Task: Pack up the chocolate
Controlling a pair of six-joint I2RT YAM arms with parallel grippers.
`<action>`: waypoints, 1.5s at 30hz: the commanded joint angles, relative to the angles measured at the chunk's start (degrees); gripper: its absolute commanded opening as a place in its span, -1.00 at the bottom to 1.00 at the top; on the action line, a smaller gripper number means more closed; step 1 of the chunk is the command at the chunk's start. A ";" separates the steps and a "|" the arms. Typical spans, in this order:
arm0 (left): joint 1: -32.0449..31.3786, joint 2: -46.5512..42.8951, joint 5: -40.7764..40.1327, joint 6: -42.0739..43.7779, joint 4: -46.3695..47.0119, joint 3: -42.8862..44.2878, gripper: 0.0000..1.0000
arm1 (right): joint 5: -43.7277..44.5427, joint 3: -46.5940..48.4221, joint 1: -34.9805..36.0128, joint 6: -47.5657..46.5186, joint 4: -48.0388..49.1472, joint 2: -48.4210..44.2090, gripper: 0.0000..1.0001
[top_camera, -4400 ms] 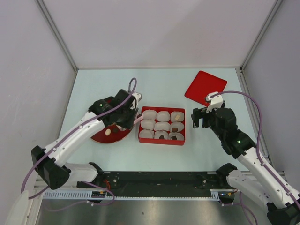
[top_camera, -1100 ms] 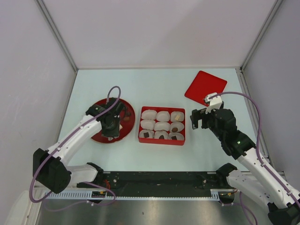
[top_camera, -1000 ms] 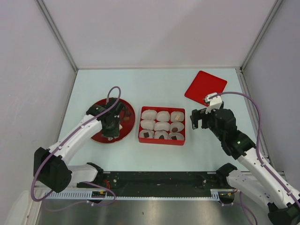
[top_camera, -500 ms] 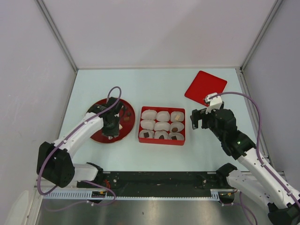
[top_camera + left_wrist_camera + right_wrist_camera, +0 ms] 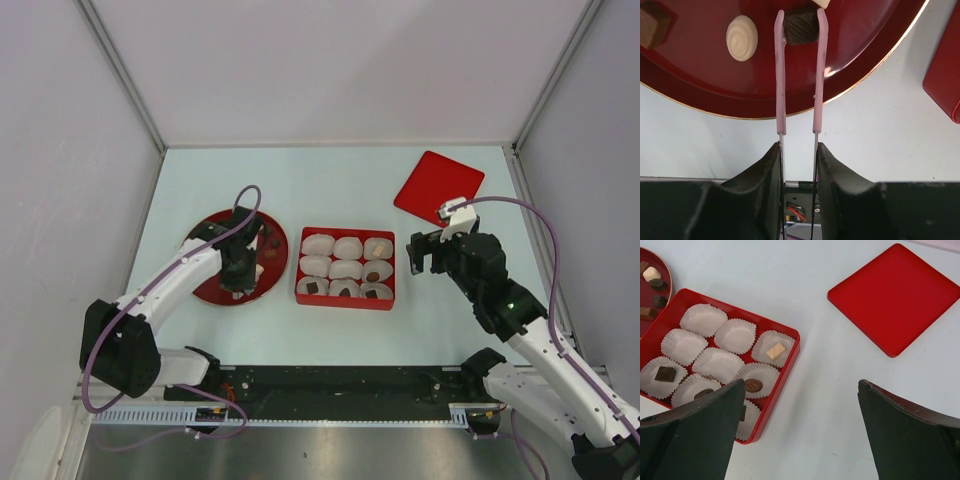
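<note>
A dark brown chocolate cube (image 5: 801, 27), ridged on its side and with no clear long axis, sits on the red plate (image 5: 705, 80) toward the bench's left edge. It lies between the tips of the pink tongs (image 5: 781, 75), both tips touching it. The left gripper (image 5: 798, 150) is clamped on the tongs' metal blades. Toward the right edge, the right gripper (image 5: 801, 385) has its fingers wide apart and holds nothing.

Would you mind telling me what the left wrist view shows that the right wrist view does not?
Only the left wrist: the left gripper holding pink tongs, whose tips flank a dark chocolate cube. Only the right wrist: the red lid and the paper cups, some with sweets. Both: the red plate and the red box.
</note>
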 commanded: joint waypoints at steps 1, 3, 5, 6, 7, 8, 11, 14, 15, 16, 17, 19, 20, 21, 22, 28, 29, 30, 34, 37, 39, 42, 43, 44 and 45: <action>0.41 -1.60 1.24 0.39 -1.33 2.52 -0.57 | 0.91 0.21 0.29 -0.23 2.37 -1.33 0.99; 0.41 -2.31 1.15 0.12 -1.68 3.05 -0.62 | 0.99 0.21 0.20 -0.32 2.37 -1.42 0.99; 0.41 -3.10 0.71 0.04 -2.47 4.02 -0.72 | 0.82 0.21 0.20 -0.23 2.37 -1.51 0.99; 0.41 -3.54 0.36 0.03 -2.82 4.46 -0.74 | 0.73 0.21 0.29 -0.32 2.46 -1.51 1.00; 0.41 -3.98 0.18 0.12 -3.35 5.50 -0.75 | 0.73 0.30 0.29 -0.23 2.46 -1.42 0.99; 0.33 -4.25 0.09 0.21 -3.61 6.12 -0.75 | 0.64 0.21 0.29 -0.32 2.55 -1.42 0.99; 0.41 -5.30 0.09 0.56 -4.32 8.94 -0.80 | 0.56 0.30 0.37 -0.32 2.55 -1.68 0.99; -0.11 -6.35 1.76 1.26 -3.45 11.66 -0.81 | 0.47 0.21 0.38 -0.23 2.63 -1.95 0.99; -1.07 -6.36 2.20 1.53 -3.18 12.28 -0.82 | 0.55 0.21 0.38 -0.32 2.55 -1.95 0.99; -1.60 -6.27 2.46 1.53 -3.09 13.85 -0.82 | 0.56 0.21 0.38 -0.23 2.55 -2.04 0.99; -2.39 -6.18 2.55 1.53 -2.91 14.65 -0.82 | 0.64 0.21 0.38 -0.23 2.37 -2.12 0.99; -5.38 -5.04 2.55 1.35 -2.48 17.10 -0.82 | 0.56 0.30 0.46 -0.23 2.37 -2.21 0.99; -7.48 -4.34 2.55 1.27 -2.39 17.81 -0.82 | 0.56 0.21 0.46 -0.23 2.28 -1.95 0.99; -8.54 -3.03 2.47 1.27 -2.21 18.69 -0.82 | 0.56 0.21 0.46 -0.32 2.28 -1.95 0.99; -9.60 -2.15 2.29 1.27 -2.21 20.35 -0.82 | 0.47 0.21 0.55 -0.23 2.28 -1.95 0.99; -16.19 4.71 1.76 0.74 -0.46 25.63 -0.80 | 0.55 0.21 0.64 -0.23 2.20 -2.12 0.99; -17.59 5.85 1.68 0.65 -0.10 26.16 -0.79 | 0.56 0.21 0.64 -0.23 2.20 -2.12 0.99; -18.30 7.77 1.59 0.65 0.07 27.56 -0.79 | 0.82 0.21 0.64 -0.23 2.11 -2.30 0.99; -22.08 12.96 0.89 0.91 0.25 31.08 -0.79 | 1.26 0.21 0.64 -0.23 1.84 -2.48 0.99; -24.19 16.83 0.62 1.09 0.34 33.72 -0.78 | 1.35 0.21 0.73 -0.23 1.76 -2.48 0.99; -25.25 18.60 0.62 1.00 0.16 35.74 -0.77 | 1.35 0.12 0.73 -0.32 1.84 -2.48 0.99; -27.27 21.85 0.01 1.18 -0.27 37.76 -0.75 | 1.61 0.12 0.73 -0.23 1.93 -2.48 0.99; -27.97 22.81 -0.25 1.09 -0.45 38.21 -0.75 | 1.70 0.12 0.73 -0.23 2.02 -2.48 0.99; -28.24 24.04 -0.43 1.00 -0.71 38.56 -0.75 | 1.70 0.03 0.81 -0.23 2.02 -2.39 1.00; -28.50 24.84 -0.61 1.00 -0.72 39.26 -0.75 | 1.70 -0.05 0.81 -0.23 2.02 -2.56 0.99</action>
